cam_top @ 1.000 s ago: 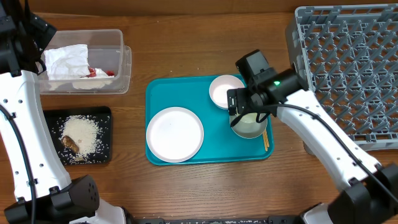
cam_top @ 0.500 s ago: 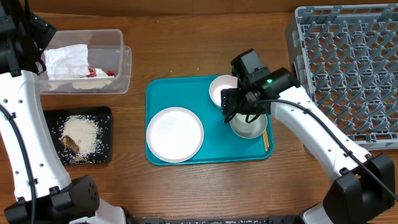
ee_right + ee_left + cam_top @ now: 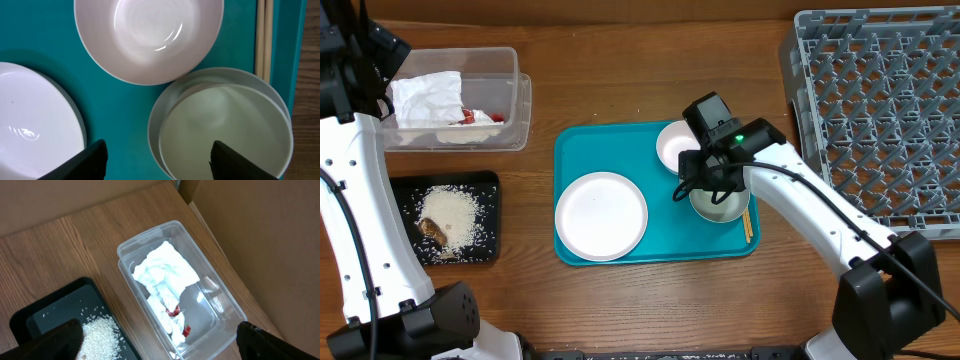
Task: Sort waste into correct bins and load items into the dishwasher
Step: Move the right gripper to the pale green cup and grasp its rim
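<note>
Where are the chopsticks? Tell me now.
In the overhead view the chopsticks lie along the right edge of the teal tray, just right of the pale grey-green bowl.

Glossy white bowl (image 3: 147, 35) and smooth pale green bowl (image 3: 225, 130) sit on a teal plastic tray (image 3: 580, 150). The desk (image 3: 620, 90) is wood-grained. A clear plastic tub (image 3: 220, 305) holds a crumpled paper napkin (image 3: 165, 272).

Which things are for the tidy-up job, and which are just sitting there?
For the job: napkin, red wrapper, rice, food scrap, clear tub, black tray, plate, white bowl, grey-green bowl, chopsticks, dish rack.
Just lying about: teal tray, table.
</note>
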`<state>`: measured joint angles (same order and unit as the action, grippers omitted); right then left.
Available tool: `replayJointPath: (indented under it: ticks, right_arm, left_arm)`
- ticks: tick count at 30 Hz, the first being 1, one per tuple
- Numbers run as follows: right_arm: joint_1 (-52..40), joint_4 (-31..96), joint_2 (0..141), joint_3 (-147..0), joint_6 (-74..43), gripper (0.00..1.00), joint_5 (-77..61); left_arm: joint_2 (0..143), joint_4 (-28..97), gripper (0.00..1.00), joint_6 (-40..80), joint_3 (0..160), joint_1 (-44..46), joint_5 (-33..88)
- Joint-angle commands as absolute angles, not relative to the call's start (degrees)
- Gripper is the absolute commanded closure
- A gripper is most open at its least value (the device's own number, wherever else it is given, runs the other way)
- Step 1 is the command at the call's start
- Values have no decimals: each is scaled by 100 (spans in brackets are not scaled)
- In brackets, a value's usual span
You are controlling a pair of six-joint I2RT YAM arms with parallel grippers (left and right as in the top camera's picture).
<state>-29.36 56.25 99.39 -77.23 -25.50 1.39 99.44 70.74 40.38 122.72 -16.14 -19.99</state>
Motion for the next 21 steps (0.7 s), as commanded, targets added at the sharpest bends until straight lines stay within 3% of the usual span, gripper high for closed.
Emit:
replayJointPath:
  ticks: [1, 5, 15, 21]
  right_arm:
    - [-2980, 5551, 10044, -7706, -2687, 38, 296]
    - [-3055, 5518, 10197, -7706, -2731, 49, 473]
    - [-3312, 5516, 10331, -7703, -2729, 52, 860]
    - [-3310, 5590, 10331, -7732, -2727, 74, 906]
  left_arm:
    - [9963, 7072, 0, 4073, 12283, -1612, -2099]
    - [9963, 7072, 0, 4073, 12283, -1612, -2099]
    - [9963, 7072, 0, 4073, 12283, -1612, -2099]
    - [9963, 7072, 0, 4073, 12283, -1612, -2099]
